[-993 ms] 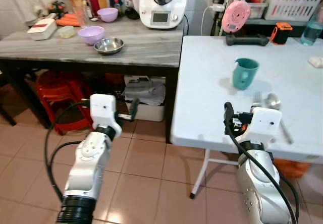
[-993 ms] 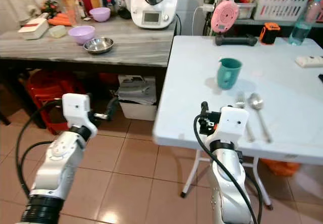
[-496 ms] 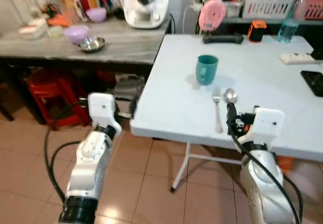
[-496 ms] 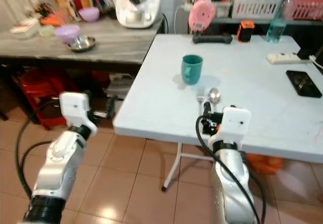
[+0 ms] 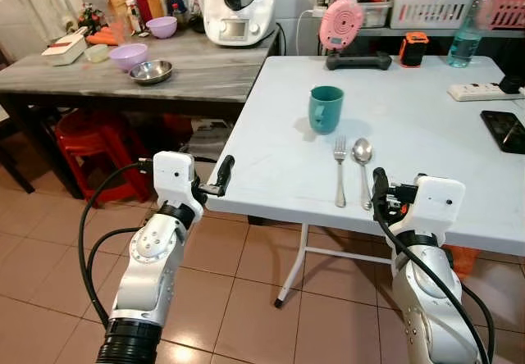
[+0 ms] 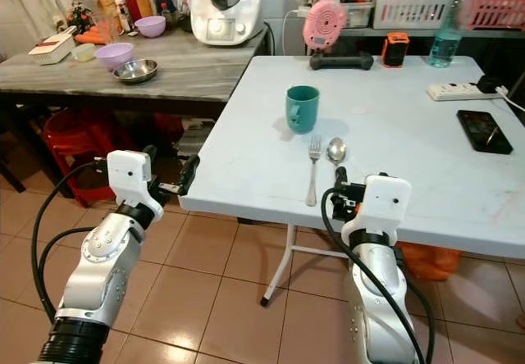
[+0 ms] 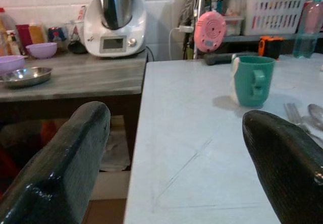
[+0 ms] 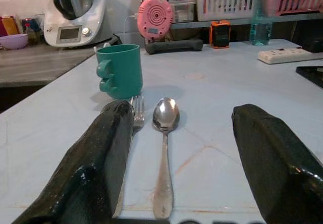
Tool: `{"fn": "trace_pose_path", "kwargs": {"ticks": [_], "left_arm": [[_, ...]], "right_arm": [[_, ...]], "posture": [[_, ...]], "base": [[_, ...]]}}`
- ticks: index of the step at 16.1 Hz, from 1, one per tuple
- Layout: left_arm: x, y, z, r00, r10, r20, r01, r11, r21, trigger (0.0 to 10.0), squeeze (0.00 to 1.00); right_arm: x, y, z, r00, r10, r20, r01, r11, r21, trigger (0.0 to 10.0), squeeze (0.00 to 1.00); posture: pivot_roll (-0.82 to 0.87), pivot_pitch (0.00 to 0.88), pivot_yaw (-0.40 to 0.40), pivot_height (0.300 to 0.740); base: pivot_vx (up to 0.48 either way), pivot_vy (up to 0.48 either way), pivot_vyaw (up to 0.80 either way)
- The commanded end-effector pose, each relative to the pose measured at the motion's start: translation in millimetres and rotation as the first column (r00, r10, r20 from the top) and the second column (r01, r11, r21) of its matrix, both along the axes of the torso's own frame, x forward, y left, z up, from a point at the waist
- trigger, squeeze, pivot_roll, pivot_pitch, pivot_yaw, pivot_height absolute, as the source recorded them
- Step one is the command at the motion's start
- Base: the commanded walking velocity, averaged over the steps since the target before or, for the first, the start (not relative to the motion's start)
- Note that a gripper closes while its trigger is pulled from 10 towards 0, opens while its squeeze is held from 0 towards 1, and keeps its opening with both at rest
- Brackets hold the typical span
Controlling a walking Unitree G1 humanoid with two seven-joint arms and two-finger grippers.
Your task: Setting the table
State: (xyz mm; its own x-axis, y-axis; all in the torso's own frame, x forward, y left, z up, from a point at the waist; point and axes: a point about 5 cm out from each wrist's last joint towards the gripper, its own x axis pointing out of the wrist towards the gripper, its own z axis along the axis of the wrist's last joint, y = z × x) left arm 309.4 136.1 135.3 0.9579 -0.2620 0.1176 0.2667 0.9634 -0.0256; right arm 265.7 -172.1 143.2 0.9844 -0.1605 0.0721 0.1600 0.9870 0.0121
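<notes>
On the white table (image 5: pixel 426 134) a teal mug (image 5: pixel 325 108) stood upright, its handle turned toward the robot's left. Just in front of the mug lay a fork (image 5: pixel 340 170) and a spoon (image 5: pixel 363 170), side by side and close together, handles pointing to the near edge, the fork on the left. The right gripper (image 5: pixel 379 193) hovered at the near edge of the table, right at the spoon's handle end; in the right wrist view its fingers (image 8: pixel 96 168) stood wide apart, empty, with the fork and spoon lying between them and the mug beyond. The left gripper (image 5: pixel 223 172) hung at the table's left front corner, well above the tabletop, its fingers (image 7: pixel 70 153) also spread wide and holding nothing; its wrist view looked along the tabletop toward the mug.

Farther back on the table sat a pink round device (image 5: pixel 340 24) on a dark base, an orange and black gadget (image 5: pixel 413 49), a water bottle (image 5: pixel 466 38), a power strip (image 5: pixel 474 92) and a black phone (image 5: pixel 504 129) near the right edge. To the left, a grey counter (image 5: pixel 197 61) carried a white kitchen machine (image 5: pixel 239 5), two purple bowls (image 5: pixel 129 55), a steel bowl (image 5: pixel 151 71) and some jars. Red stools (image 5: pixel 90 147) stood under the counter on the tiled floor (image 5: pixel 49 249).
</notes>
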Motion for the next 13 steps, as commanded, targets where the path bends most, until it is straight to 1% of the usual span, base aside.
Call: {"fn": "trace_pose_path", "kwargs": {"ticks": [1, 3, 5, 6, 9, 10, 13], "left_arm": [[-2.2, 5.3, -7, 1.000, 0.002, -0.029, -0.001, 1.000, 0.019, 10.0, 0.00], [-4.2, 6.3, -11, 0.999, -0.001, -0.040, 0.002, 1.000, 0.025, 10.0, 0.00], [-7.5, 10.2, -17, 0.999, 0.000, -0.052, 0.002, 0.999, 0.034, 10.0, 0.00], [-9.2, 13.7, -19, 0.998, 0.006, -0.058, -0.003, 0.999, 0.038, 10.0, 0.00], [-12.4, 14.2, -20, 0.998, -0.011, -0.059, 0.013, 0.999, 0.035, 10.0, 0.00], [-13.5, 12.7, -20, 0.998, -0.028, -0.055, 0.029, 0.999, 0.028, 10.0, 0.00], [-13.8, 10.7, -20, 0.998, -0.036, -0.055, 0.037, 0.999, 0.021, 10.0, 0.00]], "right_arm": [[1.0, 3.3, 1, 1.000, 0.008, 0.008, -0.008, 1.000, -0.001, 10.0, 0.00], [0.9, 3.6, 1, 1.000, 0.007, 0.006, -0.007, 1.000, 0.003, 10.0, 0.00], [-0.1, 4.0, -1, 1.000, 0.007, -0.001, -0.007, 1.000, 0.006, 10.0, 0.00], [-1.0, 4.0, -1, 1.000, 0.009, -0.002, -0.009, 1.000, 0.005, 10.0, 0.00], [-2.4, 6.2, 0, 0.999, 0.035, 0.012, -0.034, 0.998, -0.046, 10.0, 0.00], [-2.5, 7.7, 0, 0.999, 0.035, 0.010, -0.034, 0.999, -0.041, 10.0, 0.00], [-2.9, 9.4, -1, 0.999, 0.039, 0.008, -0.039, 0.998, -0.039, 10.0, 0.00]], "posture": [[-0.09, 0.000, 0.091, 0.740], [-0.09, 0.000, 0.092, 0.740], [-0.09, 0.000, 0.092, 0.740], [-0.09, 0.000, 0.088, 0.740], [-0.09, 0.000, 0.087, 0.740], [-0.09, 0.000, 0.086, 0.740], [-0.09, 0.000, 0.086, 0.740]], "base": [[0.000, 0.000, 0.73], [0.000, 0.000, 0.70], [0.000, 0.000, 0.45], [0.000, 0.000, 0.00], [0.000, 0.000, 0.00], [0.240, 0.000, 0.00], [0.249, 0.000, 0.00]]}}
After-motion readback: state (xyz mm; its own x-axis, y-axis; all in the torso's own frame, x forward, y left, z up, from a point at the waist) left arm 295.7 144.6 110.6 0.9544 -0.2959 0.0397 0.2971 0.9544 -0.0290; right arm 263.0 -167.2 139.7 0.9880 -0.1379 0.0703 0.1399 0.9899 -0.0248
